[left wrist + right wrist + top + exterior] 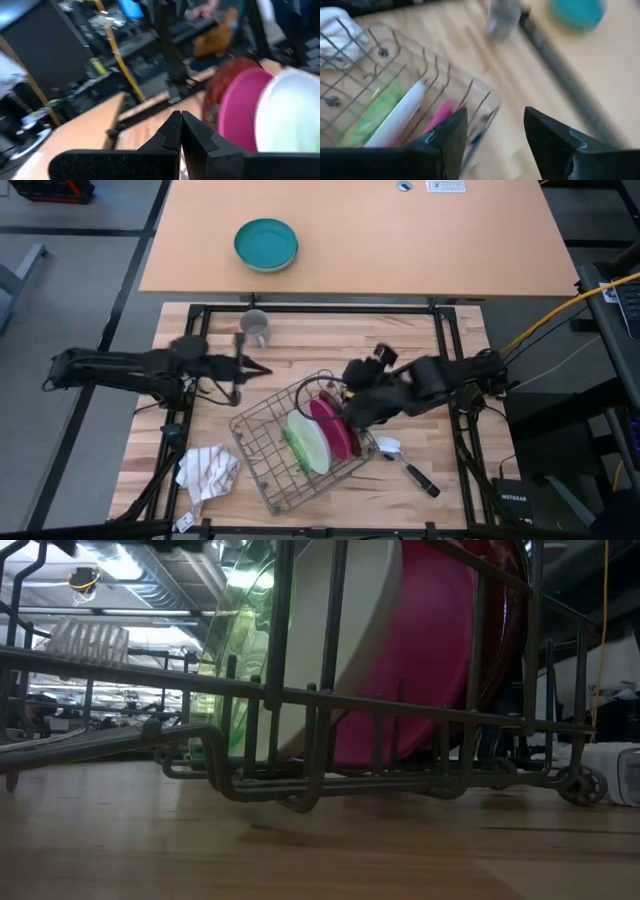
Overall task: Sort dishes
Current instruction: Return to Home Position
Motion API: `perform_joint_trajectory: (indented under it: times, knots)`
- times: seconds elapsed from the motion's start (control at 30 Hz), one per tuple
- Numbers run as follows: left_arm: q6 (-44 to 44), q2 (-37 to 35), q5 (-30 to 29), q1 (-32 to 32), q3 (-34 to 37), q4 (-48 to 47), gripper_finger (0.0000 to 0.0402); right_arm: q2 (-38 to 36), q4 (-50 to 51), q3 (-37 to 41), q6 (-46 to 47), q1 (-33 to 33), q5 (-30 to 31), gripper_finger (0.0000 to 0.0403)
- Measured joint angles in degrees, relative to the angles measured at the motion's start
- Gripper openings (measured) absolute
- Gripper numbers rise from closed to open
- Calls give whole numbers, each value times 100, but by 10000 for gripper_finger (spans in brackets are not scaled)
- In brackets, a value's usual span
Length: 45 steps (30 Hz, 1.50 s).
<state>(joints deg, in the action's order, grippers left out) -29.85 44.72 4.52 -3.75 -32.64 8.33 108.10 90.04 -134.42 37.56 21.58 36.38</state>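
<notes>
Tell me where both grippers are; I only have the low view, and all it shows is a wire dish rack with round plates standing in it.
Observer: The right gripper is open and hangs over the wire dish rack, at the end where the dark red plate stands.
Operator: And the left one?
Observer: The left gripper is shut, off the rack's left side, above the wooden table near the small grey mug.
Operator: Anything loose near the rack?
Observer: A crumpled white cloth lies on the table by the rack's left corner.
</notes>
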Motion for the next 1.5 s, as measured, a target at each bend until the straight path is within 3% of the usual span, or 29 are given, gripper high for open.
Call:
perform_joint_trajectory:
  times: [0.17,0.37,0.53,0.67,0.87,1.13,1.27,1.5]
  knots:
    - [576,-1265,-214,-7,-2,-750,1,-665,14,104,-1543,17,985,198]
    - [1631,-2367,-226,-7,-2,-1993,1,-1415,1,104,-3366,76,1646,198]
    - [2191,-3045,-226,-7,-2,-2939,1,-1780,-2,111,-4218,258,1759,198]
    - [2381,-3594,-227,-7,25,-3318,1,-2060,-11,602,-4409,457,1701,198]
    - [2665,-4469,-223,-7,466,-3321,1,-3041,-7,2501,-3607,792,1859,198]
    - [2891,-4311,-270,-2,1440,-2720,1,-4903,-294,5653,-1466,1353,2014,198]
    - [2990,-4322,-287,-5,1866,-2093,1,-5745,-1151,6912,-1396,1682,1991,198]
    - [2988,-4322,-390,-7,2107,-1870,1,-7075,-2529,8645,-1905,2149,1998,198]
